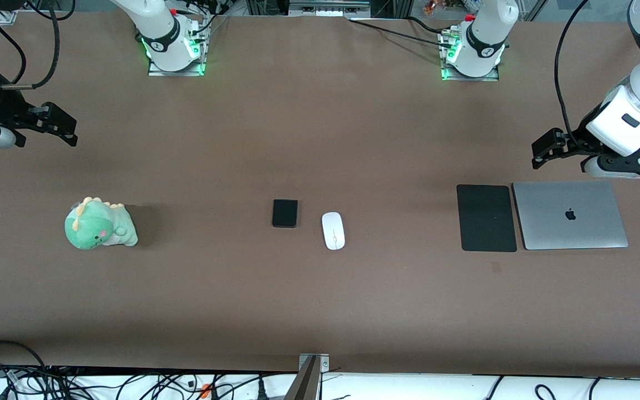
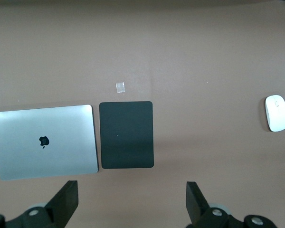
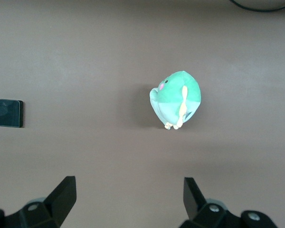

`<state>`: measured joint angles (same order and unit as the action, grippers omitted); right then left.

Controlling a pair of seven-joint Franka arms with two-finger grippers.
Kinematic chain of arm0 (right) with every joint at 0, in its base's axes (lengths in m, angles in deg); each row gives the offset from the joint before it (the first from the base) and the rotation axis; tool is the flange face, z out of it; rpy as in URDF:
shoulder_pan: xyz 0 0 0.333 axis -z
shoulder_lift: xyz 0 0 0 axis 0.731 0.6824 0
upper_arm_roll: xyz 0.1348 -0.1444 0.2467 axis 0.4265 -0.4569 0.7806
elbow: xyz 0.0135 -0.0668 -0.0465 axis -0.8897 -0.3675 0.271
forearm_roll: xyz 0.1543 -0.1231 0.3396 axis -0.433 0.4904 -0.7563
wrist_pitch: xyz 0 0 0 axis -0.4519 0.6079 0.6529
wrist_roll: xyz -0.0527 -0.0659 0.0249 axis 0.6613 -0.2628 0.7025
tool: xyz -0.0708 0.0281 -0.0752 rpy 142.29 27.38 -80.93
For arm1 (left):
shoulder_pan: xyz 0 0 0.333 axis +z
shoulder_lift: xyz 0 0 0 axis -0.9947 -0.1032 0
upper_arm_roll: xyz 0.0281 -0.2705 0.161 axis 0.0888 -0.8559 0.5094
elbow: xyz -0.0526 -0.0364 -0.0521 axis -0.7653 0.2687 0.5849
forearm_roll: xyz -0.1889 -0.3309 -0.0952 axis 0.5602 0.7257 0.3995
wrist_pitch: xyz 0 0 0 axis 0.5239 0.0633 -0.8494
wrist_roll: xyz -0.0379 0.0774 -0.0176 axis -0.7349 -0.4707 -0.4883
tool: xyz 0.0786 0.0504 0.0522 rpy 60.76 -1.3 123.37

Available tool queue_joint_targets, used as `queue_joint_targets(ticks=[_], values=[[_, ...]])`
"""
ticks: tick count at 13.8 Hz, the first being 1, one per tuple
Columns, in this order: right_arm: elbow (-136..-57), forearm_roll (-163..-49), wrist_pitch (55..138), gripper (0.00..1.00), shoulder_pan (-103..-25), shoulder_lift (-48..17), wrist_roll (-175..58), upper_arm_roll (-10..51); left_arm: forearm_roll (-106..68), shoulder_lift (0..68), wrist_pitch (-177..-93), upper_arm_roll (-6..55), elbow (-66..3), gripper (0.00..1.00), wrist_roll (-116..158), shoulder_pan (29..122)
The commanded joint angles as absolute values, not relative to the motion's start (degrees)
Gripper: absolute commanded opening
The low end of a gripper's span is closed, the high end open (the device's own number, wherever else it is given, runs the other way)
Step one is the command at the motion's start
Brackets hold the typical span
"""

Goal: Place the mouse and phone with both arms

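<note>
Two targets untouched: phone and mouse flat on the table near its middle, just beside each other but apart, mouse slightly nearer the front camera and toward the left arm's end. Nothing gripped yet, so judged to be the very start, before any reach.

Left gripper up in the air over bare table at the left arm's end, just beside the pad and laptop; fingers spread wide, empty. Right gripper up over bare table at the right arm's end, with the plush nearer the camera than the spot beneath it; fingers likewise apart, holding nothing.

Next, most likely: left gripper over the mouse, right gripper over the phone, then down with fingers astride the narrow sides. Low, flat and glossy, both of them, so little edge to catch and some risk of slipping. Pad likely the mouse's place; phone's place not evident.
</note>
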<state>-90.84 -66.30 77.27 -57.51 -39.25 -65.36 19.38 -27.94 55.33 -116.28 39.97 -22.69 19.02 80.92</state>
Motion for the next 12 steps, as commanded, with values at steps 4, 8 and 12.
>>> queue_joint_targets(ticks=[4, 8, 12], values=[[-90.67, -66.36, 75.58, 1.00, -57.43, -40.27, -65.81, 19.71, -28.27, 55.68, -115.36, 40.01, -22.20, 1.00, 18.35, 80.74], [-90.67, -66.45, 75.58, 1.00, -57.43, -40.27, -65.81, 19.72, -28.27, 55.68, -115.19, 40.01, -22.20, 1.00, 18.35, 80.74], [-90.67, -66.45, 75.49, 1.00, -57.43, -40.27, -65.73, 19.63, -28.44, 55.68, -115.27, 40.01, -22.20, 1.00, 18.35, 80.83]])
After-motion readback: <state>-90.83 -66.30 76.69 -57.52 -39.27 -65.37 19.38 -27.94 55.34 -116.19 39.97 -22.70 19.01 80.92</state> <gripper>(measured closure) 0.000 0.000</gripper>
